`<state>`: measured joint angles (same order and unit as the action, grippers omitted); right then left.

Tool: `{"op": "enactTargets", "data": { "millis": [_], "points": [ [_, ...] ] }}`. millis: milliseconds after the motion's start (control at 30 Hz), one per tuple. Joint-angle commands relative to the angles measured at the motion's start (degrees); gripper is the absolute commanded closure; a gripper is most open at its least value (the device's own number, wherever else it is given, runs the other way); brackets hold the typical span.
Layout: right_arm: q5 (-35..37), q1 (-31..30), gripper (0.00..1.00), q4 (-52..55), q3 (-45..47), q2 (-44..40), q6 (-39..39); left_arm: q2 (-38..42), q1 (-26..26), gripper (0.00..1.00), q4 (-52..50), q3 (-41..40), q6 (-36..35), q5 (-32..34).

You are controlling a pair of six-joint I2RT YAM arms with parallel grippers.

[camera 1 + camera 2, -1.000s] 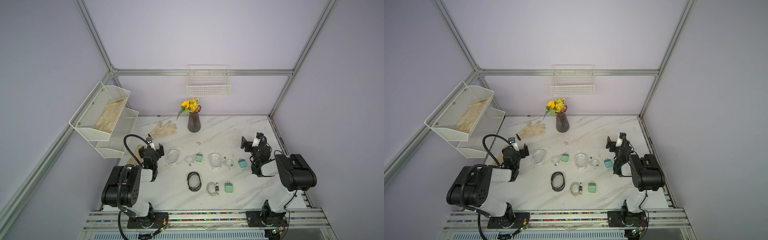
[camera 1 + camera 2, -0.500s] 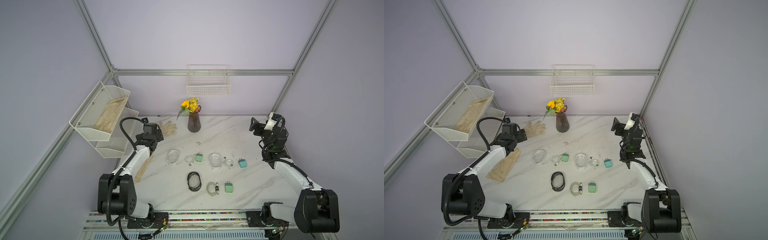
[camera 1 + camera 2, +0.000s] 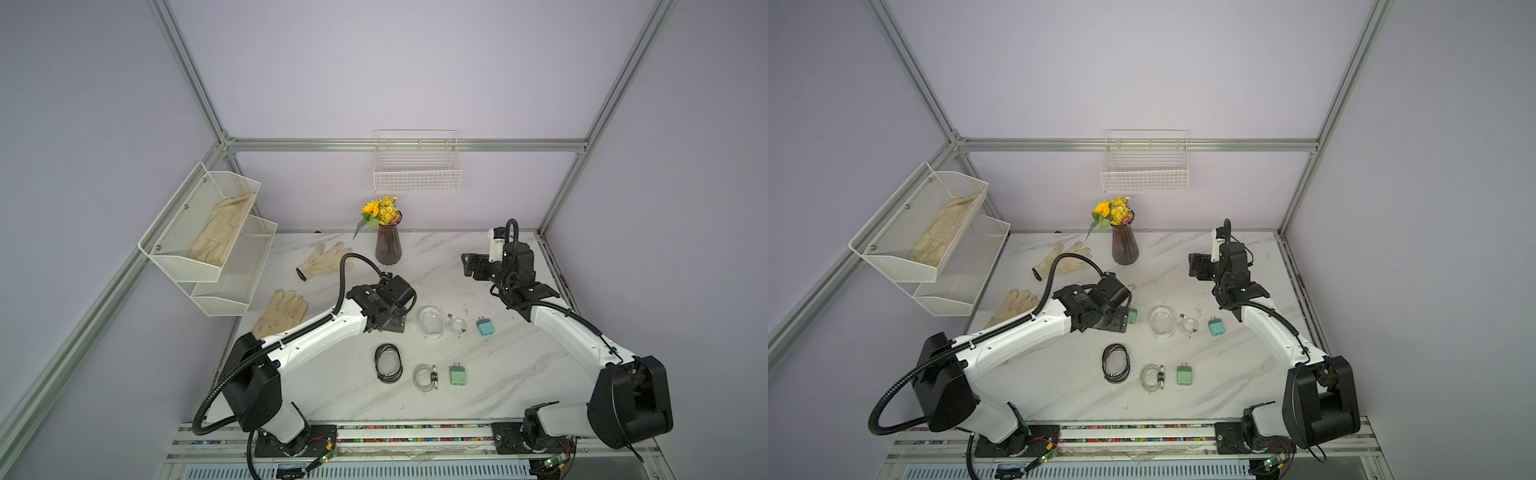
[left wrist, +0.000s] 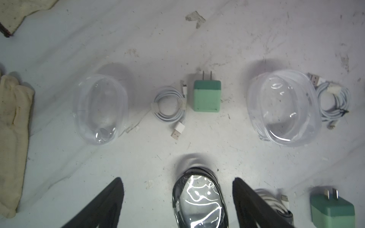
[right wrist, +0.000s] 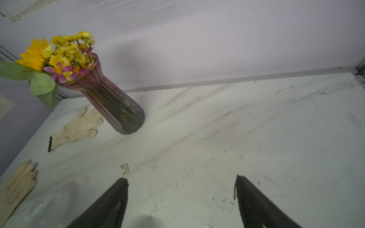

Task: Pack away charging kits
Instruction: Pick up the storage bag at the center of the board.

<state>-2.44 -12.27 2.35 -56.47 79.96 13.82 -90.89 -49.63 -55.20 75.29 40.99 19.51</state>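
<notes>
Case: black-rimmed case (image 4: 199, 203) seems centred under your left end effector (image 4: 177, 178), long axis along its fingers (image 4: 106, 203).
Left: open, empty, nearer.
Right end effector (image 5: 180, 177): open, well apart.

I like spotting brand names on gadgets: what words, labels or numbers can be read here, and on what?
"SH": white letters on the dark band around the front white cable; they seem to start so, the rest too small to read.
White mark on the left arm's black wrist housing: too small to read.
Green plug adapter and clear case, seen close in the left wrist view: no text shows.
</notes>
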Motion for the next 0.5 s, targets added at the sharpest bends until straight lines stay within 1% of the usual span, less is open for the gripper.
{"op": "enactTargets", "data": {
  "millis": [0, 33, 100, 167, 300, 400, 467],
  "points": [
    [-0.1, -0.2, 0.13, -0.5, 1.0, 0.9, 1.6, -4.2, -4.7, 0.22, -6.5, 7.2, 7.5, 0.0],
    [-0.3, -0.1, 0.13, -0.8, 1.0, 1.5, 1.5, -6.5, -5.4, 0.24, -8.9, 8.8, 9.6, 0.0],
    [-1.0, -0.1, 0.13, -1.0, 0.6, 2.4, 1.2, -11.1, -6.4, 0.24, -13.2, 11.7, 12.9, -0.3],
    [-2.5, -0.1, 0.13, -1.7, 0.5, 2.8, 1.5, -14.3, -7.7, 0.22, -14.8, 13.4, 15.0, -0.1],
    [-4.2, -0.1, 0.13, -4.0, 1.2, 2.4, 2.4, -18.3, -8.7, 0.18, -15.5, 14.6, 18.2, -0.5],
    [-5.5, -0.1, 0.13, -4.3, 1.2, 2.2, 2.6, -20.8, -8.7, 0.16, -18.1, 15.5, 20.9, 1.4],
    [-6.3, -0.2, 0.13, -5.1, 1.9, 1.7, 2.9, -22.0, -8.6, 0.16, -19.2, 15.6, 21.5, 2.5]
  ]
}}
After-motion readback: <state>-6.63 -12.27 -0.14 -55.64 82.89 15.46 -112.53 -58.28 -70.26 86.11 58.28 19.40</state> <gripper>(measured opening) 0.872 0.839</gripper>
